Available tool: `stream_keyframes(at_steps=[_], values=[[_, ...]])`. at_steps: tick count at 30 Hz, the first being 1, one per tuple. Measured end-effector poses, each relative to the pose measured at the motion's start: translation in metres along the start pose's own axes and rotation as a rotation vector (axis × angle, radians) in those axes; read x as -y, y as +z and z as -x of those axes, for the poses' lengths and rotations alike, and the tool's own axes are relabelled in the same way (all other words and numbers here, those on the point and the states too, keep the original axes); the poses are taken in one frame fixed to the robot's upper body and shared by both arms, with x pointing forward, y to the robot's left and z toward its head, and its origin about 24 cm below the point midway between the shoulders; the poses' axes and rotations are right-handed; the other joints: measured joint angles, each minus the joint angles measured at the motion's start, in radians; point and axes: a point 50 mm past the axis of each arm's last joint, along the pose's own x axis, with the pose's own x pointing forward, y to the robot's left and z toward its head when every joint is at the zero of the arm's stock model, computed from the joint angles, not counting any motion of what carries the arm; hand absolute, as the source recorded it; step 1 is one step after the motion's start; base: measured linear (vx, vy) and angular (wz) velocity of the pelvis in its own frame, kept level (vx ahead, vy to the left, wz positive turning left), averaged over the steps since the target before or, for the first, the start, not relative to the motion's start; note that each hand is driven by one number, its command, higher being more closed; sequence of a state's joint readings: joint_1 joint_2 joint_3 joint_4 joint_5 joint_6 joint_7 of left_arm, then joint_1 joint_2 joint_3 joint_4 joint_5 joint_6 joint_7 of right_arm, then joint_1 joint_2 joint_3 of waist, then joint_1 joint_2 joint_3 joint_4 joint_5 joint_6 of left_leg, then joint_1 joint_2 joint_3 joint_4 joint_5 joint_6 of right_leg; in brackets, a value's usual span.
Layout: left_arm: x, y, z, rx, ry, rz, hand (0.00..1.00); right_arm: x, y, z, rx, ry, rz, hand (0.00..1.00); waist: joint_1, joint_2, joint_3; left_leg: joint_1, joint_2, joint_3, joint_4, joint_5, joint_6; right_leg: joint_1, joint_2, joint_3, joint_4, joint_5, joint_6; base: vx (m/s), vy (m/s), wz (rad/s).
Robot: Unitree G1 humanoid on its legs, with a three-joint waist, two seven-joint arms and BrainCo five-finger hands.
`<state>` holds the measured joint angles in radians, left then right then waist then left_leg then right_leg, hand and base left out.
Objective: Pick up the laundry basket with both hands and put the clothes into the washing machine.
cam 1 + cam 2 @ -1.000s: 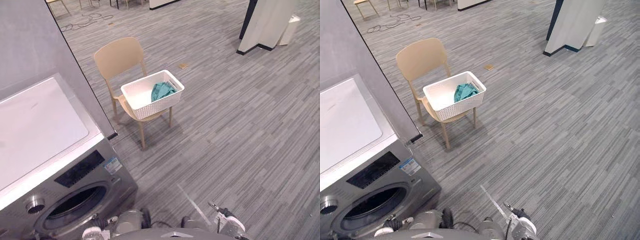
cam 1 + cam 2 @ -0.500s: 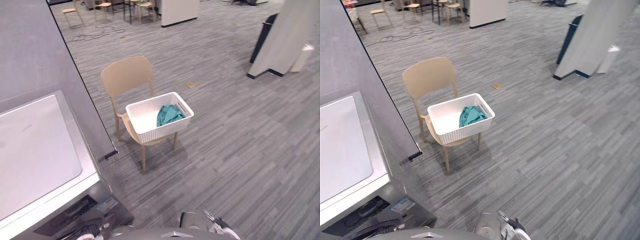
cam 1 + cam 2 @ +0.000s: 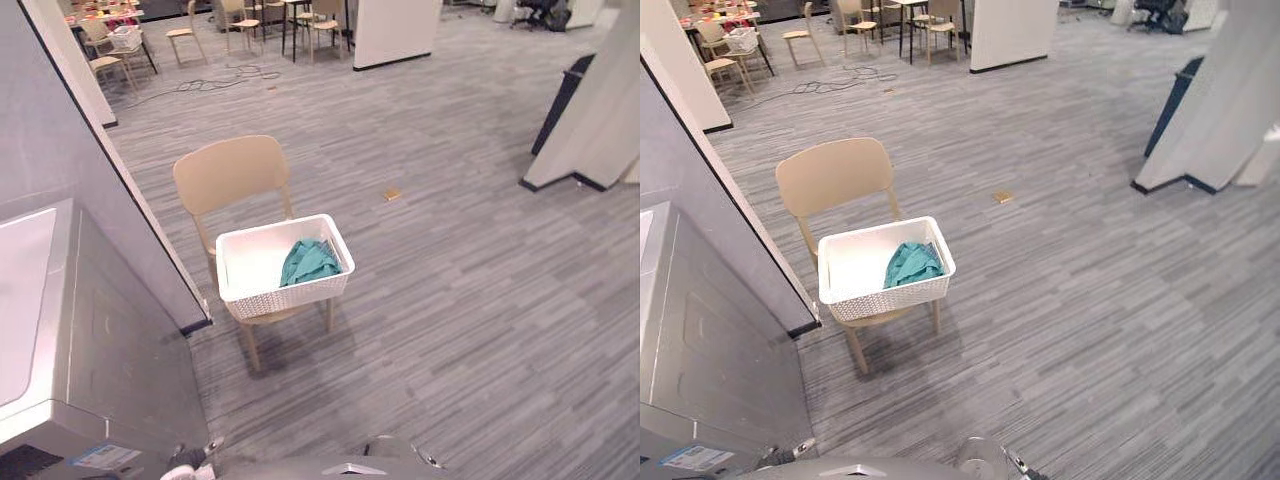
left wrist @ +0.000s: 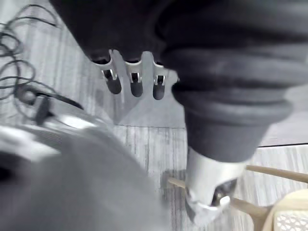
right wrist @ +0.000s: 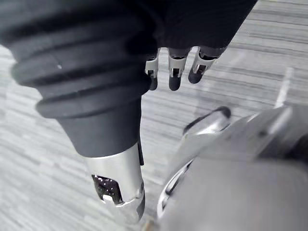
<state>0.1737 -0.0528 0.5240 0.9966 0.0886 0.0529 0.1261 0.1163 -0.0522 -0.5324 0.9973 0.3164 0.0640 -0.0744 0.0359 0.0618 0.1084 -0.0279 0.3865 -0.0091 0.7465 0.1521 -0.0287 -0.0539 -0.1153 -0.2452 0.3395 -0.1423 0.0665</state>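
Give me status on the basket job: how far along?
Done: nothing yet. The laundry basket sits on the chair, teal clothes inside, untouched. In hand: nothing; left hand and right hand are open and empty, away from the basket. Left: grasp the basket with both hands, carry it to the washing machine, load the clothes.

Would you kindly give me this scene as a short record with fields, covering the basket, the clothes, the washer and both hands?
basket: white laundry basket, resting on the seat of a tan chair
clothes: teal clothes, bundled inside the basket toward its right side
washer: grey washing machine, at the robot's near left, apart from the chair
left hand: left hand open, holding nothing
right hand: right hand open, holding nothing
task state: basket not yet picked up
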Motion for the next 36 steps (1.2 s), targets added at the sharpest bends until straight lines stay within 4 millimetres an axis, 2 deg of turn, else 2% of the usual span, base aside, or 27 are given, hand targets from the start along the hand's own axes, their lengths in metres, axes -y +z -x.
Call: stream_keyframes(at_steps=[1, 3, 4, 5, 6, 7, 8, 9, 10, 13, 14, 16, 17, 18, 19, 20, 21, 23, 25, 27, 29, 30, 31, 32, 33, 34, 36], values=[[0.0, -0.002, 0.0, -0.008, -0.003, -0.015, 0.0, -0.002, 0.003, -0.001, 0.009, 0.006, 0.005, 0.0, 0.002, -0.001, 0.001, -0.026, 0.006, 0.018, 0.025, 0.004, -0.003, 0.021, 0.002, -0.011, -0.028, 0.006, -0.005, 0.22, -0.159, 0.2], [-0.002, -0.002, 0.0, -0.008, -0.006, -0.031, 0.0, -0.004, 0.012, -0.002, 0.032, 0.013, 0.005, 0.0, 0.003, -0.005, 0.009, -0.117, -0.015, 0.152, 0.091, -0.136, -0.007, 0.08, -0.01, -0.052, -0.108, 0.019, -0.01, 0.17, -0.07, 0.7], [-0.001, -0.001, 0.0, -0.007, -0.006, -0.029, 0.0, -0.007, 0.016, -0.002, 0.041, 0.018, 0.006, 0.0, 0.004, -0.006, 0.014, -0.142, -0.057, 0.227, 0.07, -0.219, -0.004, 0.119, -0.018, -0.072, -0.151, 0.024, -0.012, 0.14, -0.019, 0.69], [-0.001, -0.001, 0.0, -0.007, -0.007, -0.028, 0.0, -0.009, 0.018, -0.003, 0.047, 0.024, 0.009, 0.0, 0.008, -0.007, 0.016, -0.146, -0.082, 0.264, 0.043, -0.248, -0.01, 0.132, -0.021, -0.075, -0.165, 0.024, -0.011, 0.13, 0.011, 0.57], [-0.001, -0.006, 0.001, -0.017, -0.009, -0.032, 0.0, -0.015, 0.025, -0.003, 0.065, 0.039, 0.01, 0.0, 0.016, -0.005, 0.017, -0.138, -0.146, 0.318, -0.09, -0.276, -0.02, 0.149, -0.028, -0.073, -0.183, 0.024, -0.011, 0.17, 0.057, 0.31], [-0.002, -0.014, 0.002, -0.037, -0.013, -0.05, 0.0, -0.021, 0.036, -0.004, 0.094, 0.054, 0.009, 0.0, 0.025, 0.013, 0.02, -0.107, -0.206, 0.361, -0.332, -0.23, -0.05, 0.156, -0.022, -0.076, -0.19, 0.023, 0.0, 0.16, 0.078, 0.22], [-0.002, -0.02, 0.004, -0.055, -0.017, -0.06, 0.0, -0.024, 0.041, -0.004, 0.11, 0.061, 0.009, 0.0, 0.028, 0.03, 0.02, -0.094, -0.216, 0.398, -0.437, -0.206, -0.003, 0.158, -0.009, -0.081, -0.191, 0.022, 0.009, 0.18, 0.094, 0.13], [-0.005, -0.028, 0.003, -0.095, -0.019, -0.082, 0.0, -0.034, 0.039, -0.004, 0.11, 0.084, 0.004, 0.0, 0.042, 0.025, 0.018, -0.066, -0.246, 0.437, -0.511, -0.188, 0.021, 0.16, -0.022, -0.064, -0.202, 0.021, 0.022, 0.15, 0.057, 0.25], [-0.007, -0.023, 0.002, -0.088, -0.022, -0.098, 0.0, -0.043, 0.042, -0.002, 0.124, 0.109, -0.005, 0.0, 0.043, -0.009, 0.01, -0.067, -0.267, 0.446, -0.543, -0.181, 0.029, 0.163, -0.031, -0.065, -0.232, 0.039, 0.033, 0.21, 0.06, 0.38], [-0.004, -0.017, 0.001, -0.084, -0.026, -0.092, 0.0, -0.06, 0.05, 0.001, 0.171, 0.162, 0.026, 0.0, 0.059, -0.015, 0.025, -0.056, -0.316, 0.443, -0.547, -0.197, 0.077, 0.197, -0.061, -0.076, -0.27, 0.071, 0.045, 0.24, 0.08, 0.28], [-0.004, -0.017, 0.001, -0.084, -0.026, -0.094, 0.0, -0.062, 0.049, 0.002, 0.168, 0.168, 0.036, 0.0, 0.059, -0.016, 0.025, -0.049, -0.331, 0.439, -0.559, -0.202, 0.078, 0.207, -0.074, -0.078, -0.266, 0.066, 0.049, 0.21, 0.088, 0.27], [-0.003, -0.016, 0.0, -0.078, -0.03, -0.13, 0.0, -0.064, 0.041, 0.002, 0.147, 0.178, 0.07, 0.0, 0.051, -0.026, 0.027, 0.014, -0.39, 0.417, -0.611, -0.228, 0.082, 0.229, -0.127, -0.093, -0.195, 0.013, 0.039, 0.25, 0.11, 0.32], [0.0, -0.013, 0.0, -0.066, -0.041, -0.17, 0.0, -0.06, 0.035, 0.001, 0.128, 0.168, 0.076, 0.0, 0.044, -0.019, 0.023, 0.049, -0.413, 0.4, -0.642, -0.231, 0.085, 0.213, -0.155, -0.088, -0.101, 0.001, 0.04, 0.22, 0.105, 0.3], [0.001, -0.011, 0.0, -0.061, -0.047, -0.192, 0.0, -0.057, 0.032, 0.0, 0.113, 0.161, 0.081, 0.0, 0.042, -0.012, 0.018, 0.064, -0.416, 0.395, -0.658, -0.231, 0.084, 0.184, -0.166, -0.079, -0.021, 0.0, 0.04, 0.19, 0.09, 0.29], [0.005, -0.003, -0.002, -0.033, -0.056, -0.234, 0.0, -0.052, 0.023, 0.0, 0.08, 0.149, 0.085, 0.0, 0.036, -0.011, 0.017, 0.088, -0.417, 0.385, -0.673, -0.23, 0.082, 0.096, -0.192, -0.035, 0.181, 0.013, 0.061, 0.18, 0.047, 0.32], [0.007, 0.01, -0.004, 0.004, -0.053, -0.272, 0.0, -0.051, 0.025, 0.0, 0.096, 0.147, 0.09, 0.0, 0.019, -0.032, 0.017, 0.108, -0.421, 0.363, -0.674, -0.232, 0.079, 0.012, -0.21, 0.016, 0.37, 0.055, 0.084, 0.19, 0.014, 0.41], [0.007, 0.018, -0.005, 0.026, -0.052, -0.29, 0.0, -0.051, 0.025, 0.0, 0.099, 0.145, 0.099, 0.0, 0.009, -0.04, 0.016, 0.119, -0.421, 0.35, -0.674, -0.234, 0.079, -0.022, -0.212, 0.039, 0.454, 0.073, 0.094, 0.23, -0.052, 0.59], [0.01, 0.052, -0.007, 0.131, -0.052, -0.34, 0.0, -0.038, 0.01, -0.001, 0.041, 0.105, 0.105, 0.0, -0.012, -0.097, 0.031, 0.161, -0.414, 0.296, -0.664, -0.23, 0.083, -0.101, -0.211, 0.06, 0.653, 0.012, 0.084, 0.25, -0.124, 0.69], [0.019, 0.066, -0.007, 0.176, -0.067, -0.371, 0.0, -0.023, 0.001, -0.001, 0.004, 0.06, 0.072, 0.0, -0.014, -0.106, 0.034, 0.185, -0.397, 0.271, -0.665, -0.227, 0.076, -0.109, -0.223, 0.021, 0.625, -0.054, 0.075, 0.2, -0.176, 0.57], [0.038, 0.073, -0.003, 0.216, -0.113, -0.374, 0.0, -0.007, -0.01, 0.0, -0.035, 0.007, 0.026, 0.0, -0.029, -0.094, 0.034, 0.187, -0.367, 0.232, -0.667, -0.227, 0.054, -0.104, -0.236, -0.002, 0.447, -0.071, 0.052, 0.13, -0.256, 0.55], [0.048, 0.075, -0.001, 0.23, -0.14, -0.353, 0.0, -0.002, -0.016, 0.001, -0.049, -0.011, -0.009, 0.0, -0.034, -0.093, 0.035, 0.185, -0.342, 0.214, -0.673, -0.228, 0.017, -0.091, -0.221, 0.048, 0.221, -0.036, 0.044, 0.07, -0.306, 0.25], [0.047, 0.073, -0.001, 0.223, -0.142, -0.349, 0.0, 0.001, -0.021, 0.002, -0.067, -0.024, -0.033, 0.0, -0.034, -0.1, 0.033, 0.182, -0.331, 0.2, -0.676, -0.235, -0.014, -0.066, -0.204, 0.107, 0.07, 0.032, 0.049, 0.07, -0.427, 0.24], [0.043, 0.068, -0.002, 0.204, -0.134, -0.343, 0.0, 0.006, -0.032, 0.004, -0.102, -0.046, -0.072, 0.0, -0.032, -0.131, 0.024, 0.183, -0.334, 0.188, -0.68, -0.246, -0.044, -0.038, -0.202, 0.155, -0.026, 0.151, 0.058, 0.08, -0.489, 0.31], [0.038, 0.069, -0.003, 0.203, -0.125, -0.324, 0.0, 0.008, -0.038, 0.005, -0.122, -0.055, -0.084, 0.0, -0.031, -0.158, 0.013, 0.185, -0.334, 0.182, -0.681, -0.247, -0.062, -0.013, -0.206, 0.154, -0.049, 0.108, 0.126, 0.1, -0.522, 0.33], [0.039, 0.058, -0.004, 0.16, -0.132, -0.287, 0.0, 0.013, -0.038, 0.006, -0.128, -0.067, -0.091, 0.0, -0.031, -0.119, 0.012, 0.19, -0.285, 0.183, -0.692, -0.243, -0.091, 0.001, -0.166, 0.108, -0.068, 0.082, 0.112, 0.1, -0.449, 0.35], [0.042, 0.049, -0.003, 0.129, -0.138, -0.243, 0.0, 0.019, -0.032, 0.005, -0.111, -0.08, -0.085, 0.0, -0.037, -0.075, 0.005, 0.197, -0.239, 0.201, -0.702, -0.222, -0.096, 0.009, -0.127, 0.074, -0.085, 0.071, 0.097, 0.1, -0.382, 0.36], [0.043, 0.041, -0.002, 0.098, -0.142, -0.206, 0.0, 0.023, -0.023, 0.003, -0.083, -0.086, -0.079, 0.0, -0.036, -0.033, 0.001, 0.211, -0.184, 0.201, -0.738, -0.189, -0.125, 0.047, -0.079, 0.032, -0.1, 0.07, 0.08, 0.1, -0.283, 0.47]])
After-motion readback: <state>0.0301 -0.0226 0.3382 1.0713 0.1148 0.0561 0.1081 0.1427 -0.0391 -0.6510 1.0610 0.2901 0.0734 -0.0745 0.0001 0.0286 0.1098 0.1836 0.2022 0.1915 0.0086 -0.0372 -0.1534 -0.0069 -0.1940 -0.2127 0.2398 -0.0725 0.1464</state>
